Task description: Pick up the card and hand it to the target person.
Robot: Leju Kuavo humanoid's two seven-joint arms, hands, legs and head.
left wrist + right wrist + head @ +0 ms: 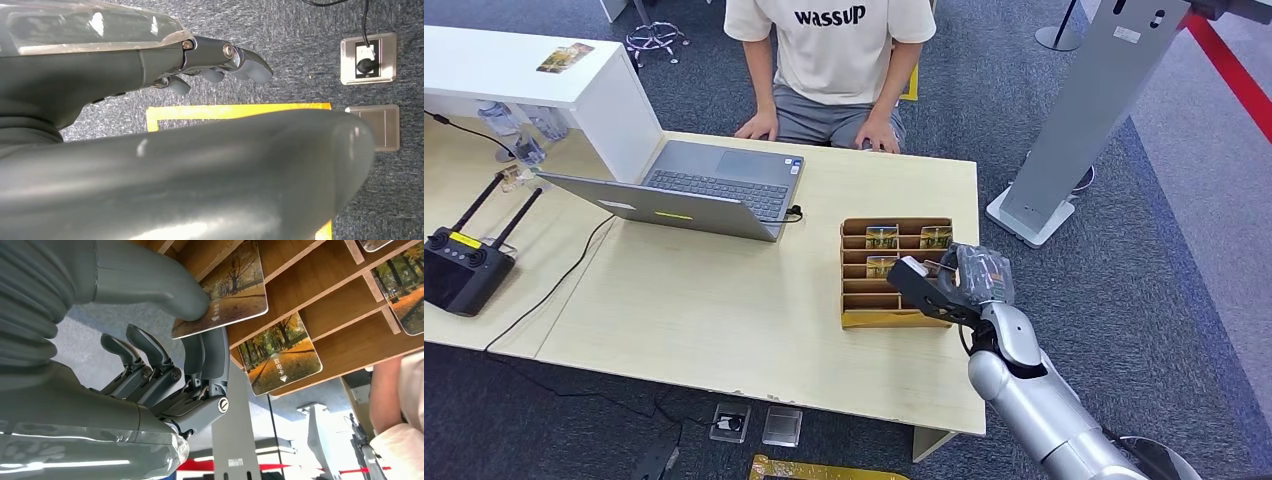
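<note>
Card (225, 292) pinched in right hand (165, 365)

The card rack (896, 318) sits on the table (724, 300), right of the laptop (694, 190), before the person (834, 60).

A pale wooden surface (724, 300) stands on dark grey-blue carpet (1144, 300). An open grey laptop (694, 190) sits on it, its cable trailing toward the near edge. To the left, a white raised counter (534, 75) adjoins the surface, and a black controller with two antennas (469, 260) lies nearby. A grey kiosk stand on a white base (1084, 120) rises at the right, beside a red floor stripe (1234, 75). Floor sockets (744, 420) sit below the surface's near edge.
</note>
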